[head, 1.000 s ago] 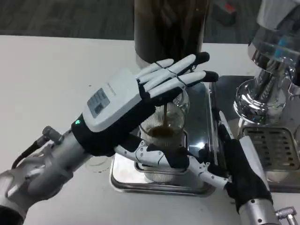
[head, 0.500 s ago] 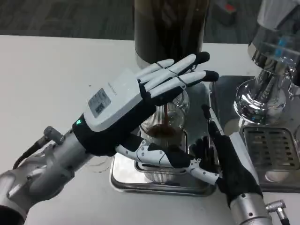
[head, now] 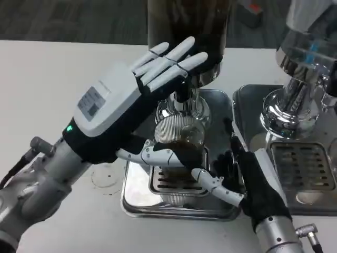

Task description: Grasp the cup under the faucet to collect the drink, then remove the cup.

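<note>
The left hand (head: 118, 108) reaches in from the lower left of the head view with its white back turned up and its white fingers (head: 168, 60) laid out flat and spread, lying against the dark body of the drink dispenser (head: 187, 26); its thumb (head: 158, 156) curls in lower down toward the clear cup (head: 181, 142). I can tell that this hand does not grip the cup, since its fingers are spread open above it. The cup stands on the slotted grate of the steel drip tray (head: 131, 197), right below the chrome faucet (head: 181, 105), and dark drink shows inside it; that placing makes sense, as the cup must sit under the spout to catch the liquid while the tray takes any spill. The right hand (head: 253, 182) comes up from the lower right, dark palm side toward the tray's right rim, its fingers apart and holding nothing, one white finger stretched along the tray toward the foot of the cup. I judge it is waiting close by to steady or take the cup. To the right stands a second chrome machine (head: 295, 105) on its own tray, well apart from the cup, on the white table (head: 52, 79).
</note>
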You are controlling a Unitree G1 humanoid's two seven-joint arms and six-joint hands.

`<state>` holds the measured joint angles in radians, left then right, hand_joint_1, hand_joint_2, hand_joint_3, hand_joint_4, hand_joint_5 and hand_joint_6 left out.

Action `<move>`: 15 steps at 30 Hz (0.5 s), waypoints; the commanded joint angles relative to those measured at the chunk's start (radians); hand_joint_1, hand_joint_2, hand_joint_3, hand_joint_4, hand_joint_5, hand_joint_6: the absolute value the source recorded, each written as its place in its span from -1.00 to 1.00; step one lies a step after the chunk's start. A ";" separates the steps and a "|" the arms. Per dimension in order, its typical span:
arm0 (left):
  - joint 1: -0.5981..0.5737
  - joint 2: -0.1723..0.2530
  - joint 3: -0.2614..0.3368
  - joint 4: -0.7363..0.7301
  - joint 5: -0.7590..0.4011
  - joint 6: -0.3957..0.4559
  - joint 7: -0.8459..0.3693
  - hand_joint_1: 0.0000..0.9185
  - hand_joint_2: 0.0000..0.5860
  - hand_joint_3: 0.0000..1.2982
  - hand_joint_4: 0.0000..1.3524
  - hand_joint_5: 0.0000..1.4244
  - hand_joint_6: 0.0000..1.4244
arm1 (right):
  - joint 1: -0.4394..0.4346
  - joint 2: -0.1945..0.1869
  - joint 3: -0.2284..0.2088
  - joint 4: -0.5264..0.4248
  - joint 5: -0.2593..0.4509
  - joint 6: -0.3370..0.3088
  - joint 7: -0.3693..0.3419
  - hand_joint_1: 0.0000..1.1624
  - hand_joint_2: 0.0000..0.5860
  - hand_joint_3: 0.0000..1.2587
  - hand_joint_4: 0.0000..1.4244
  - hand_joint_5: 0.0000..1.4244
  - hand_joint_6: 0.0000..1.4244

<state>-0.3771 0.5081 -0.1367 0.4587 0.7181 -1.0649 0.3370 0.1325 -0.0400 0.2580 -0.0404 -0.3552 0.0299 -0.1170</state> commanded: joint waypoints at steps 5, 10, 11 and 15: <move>0.088 0.021 0.065 -0.036 -0.140 0.022 -0.015 -1.00 -0.57 -0.80 -1.00 -0.70 -0.85 | -0.017 0.000 0.007 0.027 0.018 -0.044 0.009 0.15 -0.25 -1.00 -1.00 -1.00 -1.00; 0.151 0.027 0.111 -0.061 -0.192 0.028 -0.020 -1.00 -0.56 -0.82 -1.00 -0.71 -0.87 | -0.026 0.001 0.011 0.041 0.024 -0.055 0.020 0.15 -0.24 -1.00 -1.00 -1.00 -1.00; 0.161 0.026 0.123 -0.066 -0.201 0.027 -0.018 -1.00 -0.56 -0.82 -1.00 -0.72 -0.87 | -0.025 0.001 0.010 0.041 0.026 -0.059 0.023 0.15 -0.24 -1.00 -1.00 -1.00 -1.00; 0.185 0.032 0.144 -0.053 -0.256 0.037 -0.047 -1.00 -0.55 -0.82 -1.00 -0.72 -0.87 | -0.026 -0.003 0.012 0.045 0.037 -0.070 0.038 0.14 -0.25 -1.00 -1.00 -1.00 -1.00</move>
<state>-0.2127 0.5291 -0.0104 0.4028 0.5048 -1.0378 0.3139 0.1175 -0.0407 0.2623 -0.0056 -0.3291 -0.0106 -0.0968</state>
